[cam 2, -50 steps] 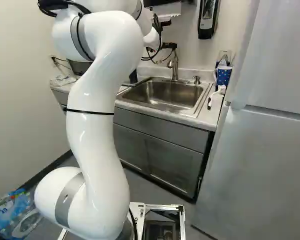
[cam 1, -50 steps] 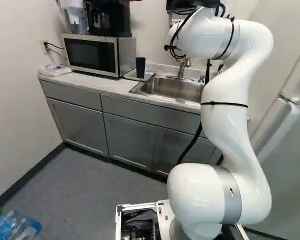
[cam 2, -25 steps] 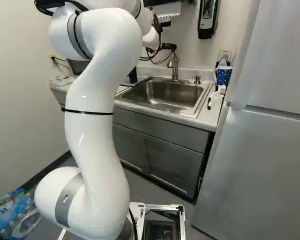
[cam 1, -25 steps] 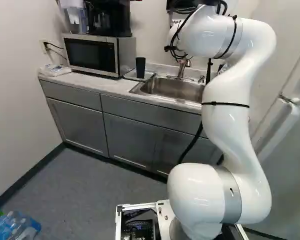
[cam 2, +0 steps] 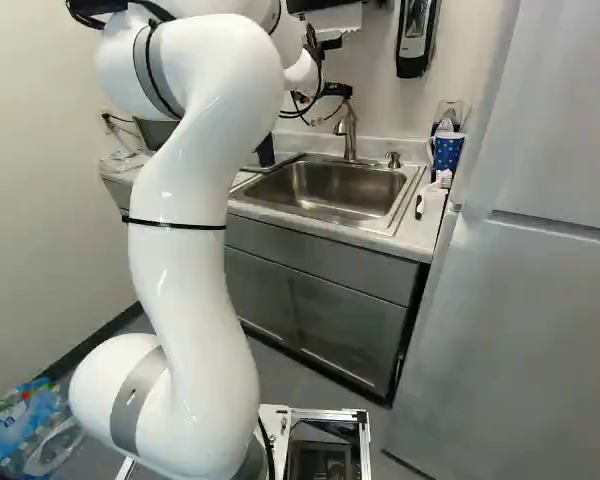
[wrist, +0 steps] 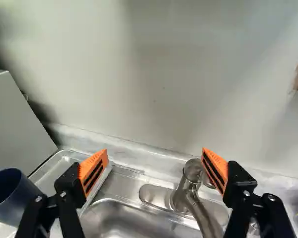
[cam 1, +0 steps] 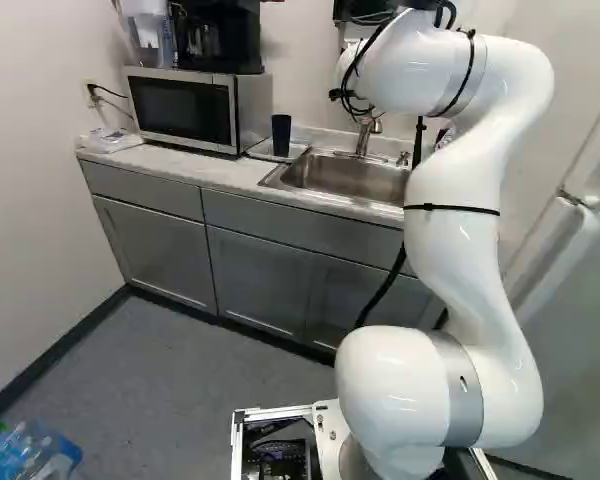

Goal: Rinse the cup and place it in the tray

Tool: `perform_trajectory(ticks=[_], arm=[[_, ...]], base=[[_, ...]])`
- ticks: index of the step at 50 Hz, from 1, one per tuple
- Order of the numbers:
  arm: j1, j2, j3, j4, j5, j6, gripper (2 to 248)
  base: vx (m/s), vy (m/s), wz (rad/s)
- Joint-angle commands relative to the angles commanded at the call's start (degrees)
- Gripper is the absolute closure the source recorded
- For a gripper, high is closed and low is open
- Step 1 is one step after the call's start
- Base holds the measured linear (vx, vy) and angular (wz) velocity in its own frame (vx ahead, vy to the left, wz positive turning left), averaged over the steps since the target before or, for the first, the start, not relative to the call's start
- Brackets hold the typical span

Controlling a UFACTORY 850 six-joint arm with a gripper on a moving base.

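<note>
In the right base view my gripper (cam 2: 335,91) shows in part, at the faucet (cam 2: 347,128). The wrist view shows the gripper (wrist: 155,161) open, its orange pads wide apart with nothing gripped. Between and beyond the fingers stand the faucet (wrist: 193,186) and the sink's back rim, the faucet nearer one finger. A dark blue cup (wrist: 15,198) stands upright beside the other finger, outside the gap. In the left base view this cup (cam 1: 281,135) is on the tray (cam 1: 262,152), left of the sink (cam 1: 345,178). The metal tray (wrist: 64,157) shows partly behind that finger.
A microwave (cam 1: 185,108) stands left of the tray, with a coffee maker (cam 1: 218,38) on top. Right of the sink are a dotted blue cup (cam 2: 447,150), a white brush (cam 2: 435,190) and the fridge (cam 2: 530,300). A wall (wrist: 159,74) rises behind the faucet.
The arm's upper bend has shifted slightly, rightward in the left base view and leftward in the right base view. The base, cup and tray have stayed put.
</note>
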Motion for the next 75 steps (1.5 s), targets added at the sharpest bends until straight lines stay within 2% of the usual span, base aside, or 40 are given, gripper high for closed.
perform_trajectory(ticks=[11,31,41,53,75], arm=[[-0.2,1.2,0.7,0.0,0.0,0.0,3],[-2.0,5.8,6.3,0.0,-0.2,0.0,3],[-2.8,8.4,9.5,0.0,-1.8,0.0,3],[-3.8,11.6,13.3,0.0,-6.1,0.0,3],[-5.4,17.5,20.2,0.0,-18.9,0.0,3]], base=[[0.0,0.0,0.0],[0.0,0.0,0.0],[0.0,0.0,0.0],[0.0,0.0,0.0],[0.0,0.0,0.0]])
